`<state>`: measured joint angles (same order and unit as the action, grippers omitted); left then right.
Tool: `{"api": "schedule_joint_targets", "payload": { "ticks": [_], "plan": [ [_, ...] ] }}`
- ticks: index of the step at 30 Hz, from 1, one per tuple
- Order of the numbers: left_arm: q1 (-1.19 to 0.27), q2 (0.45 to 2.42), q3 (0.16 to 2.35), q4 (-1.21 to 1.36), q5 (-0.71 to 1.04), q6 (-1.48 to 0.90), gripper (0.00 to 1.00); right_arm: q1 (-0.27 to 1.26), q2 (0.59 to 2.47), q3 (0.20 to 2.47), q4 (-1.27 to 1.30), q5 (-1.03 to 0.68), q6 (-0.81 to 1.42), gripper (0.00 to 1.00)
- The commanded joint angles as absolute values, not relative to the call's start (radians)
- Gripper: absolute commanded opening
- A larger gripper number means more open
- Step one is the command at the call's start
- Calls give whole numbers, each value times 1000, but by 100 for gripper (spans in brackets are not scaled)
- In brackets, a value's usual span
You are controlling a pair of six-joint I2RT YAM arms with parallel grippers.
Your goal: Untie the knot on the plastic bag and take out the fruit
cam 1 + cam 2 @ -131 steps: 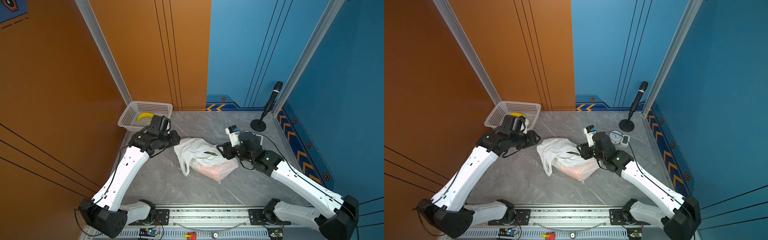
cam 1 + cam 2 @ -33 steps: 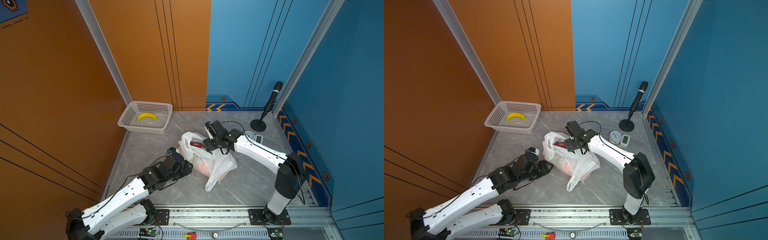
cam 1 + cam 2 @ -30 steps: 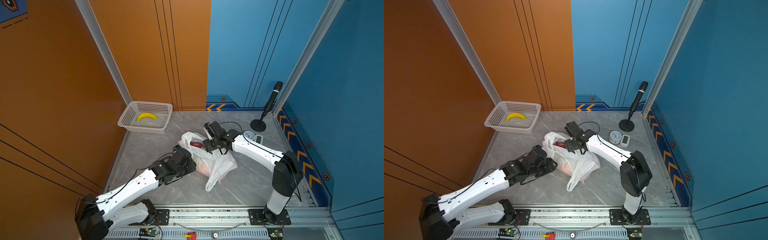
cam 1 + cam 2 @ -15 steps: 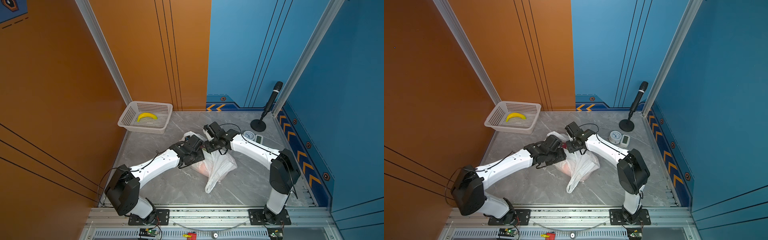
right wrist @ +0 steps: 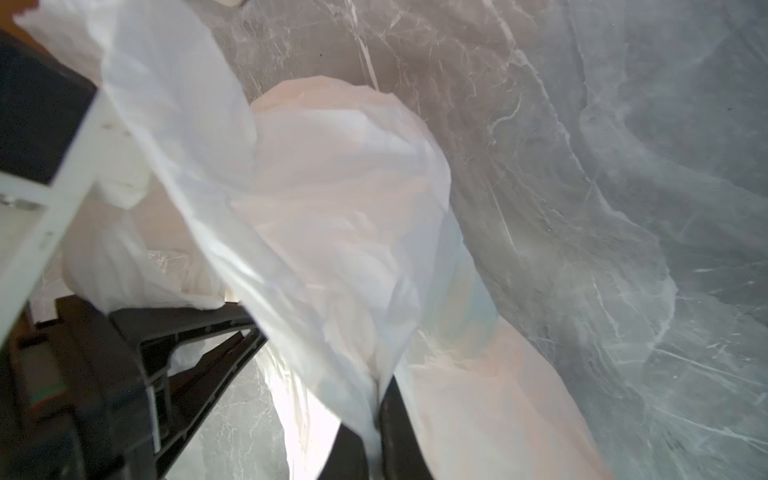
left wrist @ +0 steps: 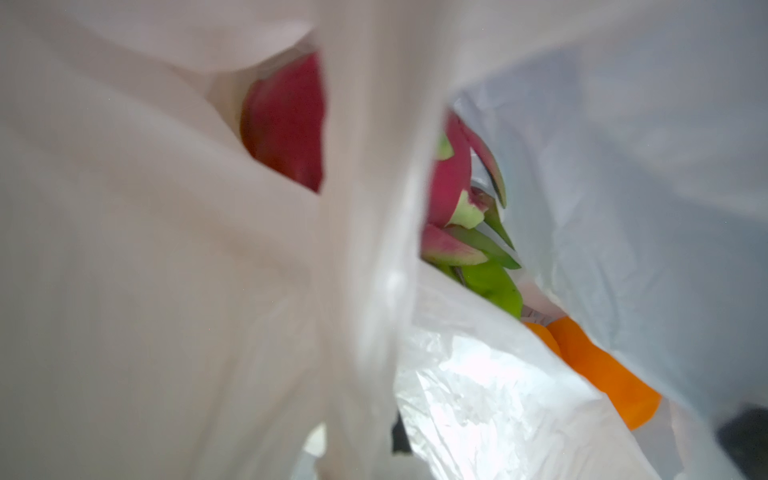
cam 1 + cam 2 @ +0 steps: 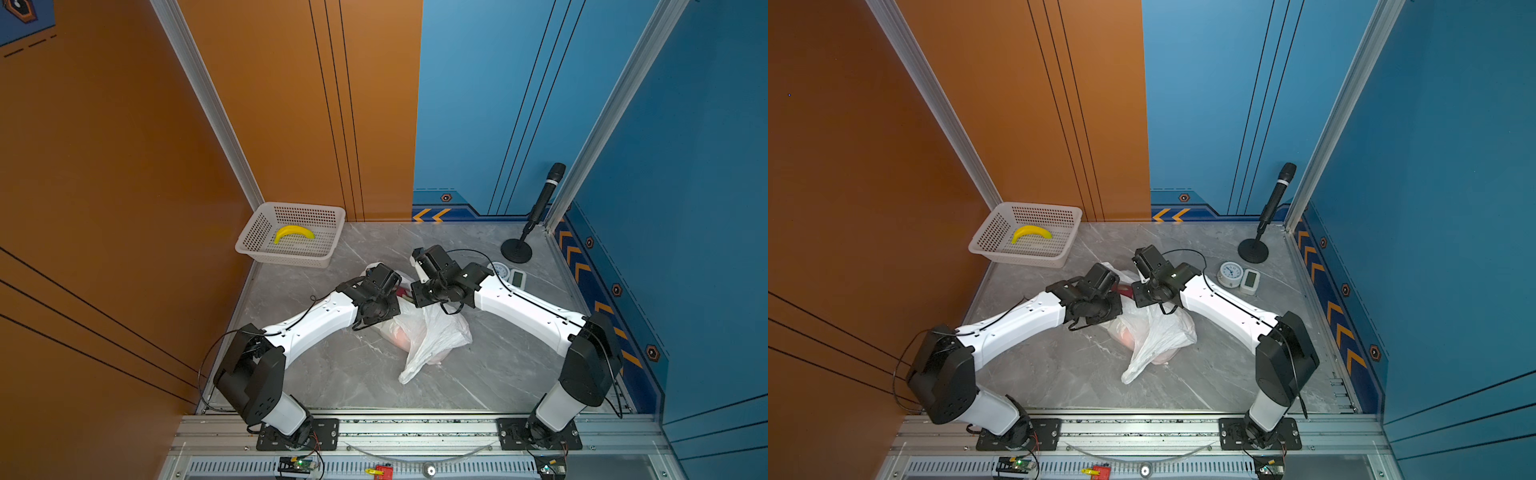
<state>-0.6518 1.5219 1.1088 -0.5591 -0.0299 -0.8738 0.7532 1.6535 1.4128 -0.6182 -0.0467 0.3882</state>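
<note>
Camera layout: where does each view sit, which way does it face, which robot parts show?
Top views: high over the front rail, looking down; left arm, right arm, plastic bag, basket.
Left wrist: at the bag mouth, facing dragon fruit; no own body clearly seen.
Right wrist: beside the bag, facing the table; right gripper pinching the bag.
Shared: bag in all.

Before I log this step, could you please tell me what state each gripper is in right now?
Left gripper: shut, apparently on the plastic bag.
Right gripper: shut on the plastic bag's film.

Crinkled plastic bag (image 6: 166, 257) folds frame dragon fruit (image 6: 451, 183), green piece (image 6: 494, 286), orange fruit (image 6: 602, 365).
</note>
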Motion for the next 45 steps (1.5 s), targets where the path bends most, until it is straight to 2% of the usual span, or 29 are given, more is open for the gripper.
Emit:
{"api": "schedule_joint_targets", "payload": {
  "ticks": [1, 15, 22, 33, 35, 40, 42, 45],
  "plan": [
    [-628, 1428, 1084, -630, -36, -832, 0, 747, 1598, 1384, -611, -3, 411, 9],
    [-519, 1143, 960, -783, -32, -816, 0, 620, 1530, 1342, -615, 34, 357, 10],
    [-416, 1005, 915, -871, -12, -800, 0, 466, 1535, 1331, -621, 26, 304, 10],
    [-251, 971, 917, -944, 57, -695, 0, 353, 1555, 1315, -602, -13, 333, 9],
    [-245, 977, 930, -933, 90, -683, 8, 358, 1552, 1307, -587, -55, 337, 11],
    [-245, 978, 998, -917, 132, -635, 43, 419, 1541, 1285, -542, -208, 338, 24],
    [-243, 962, 1039, -919, 122, -620, 57, 434, 1526, 1288, -544, -186, 347, 32],
    [-237, 944, 1131, -949, 68, -591, 67, 437, 1499, 1304, -552, -137, 380, 47]
  ]
}}
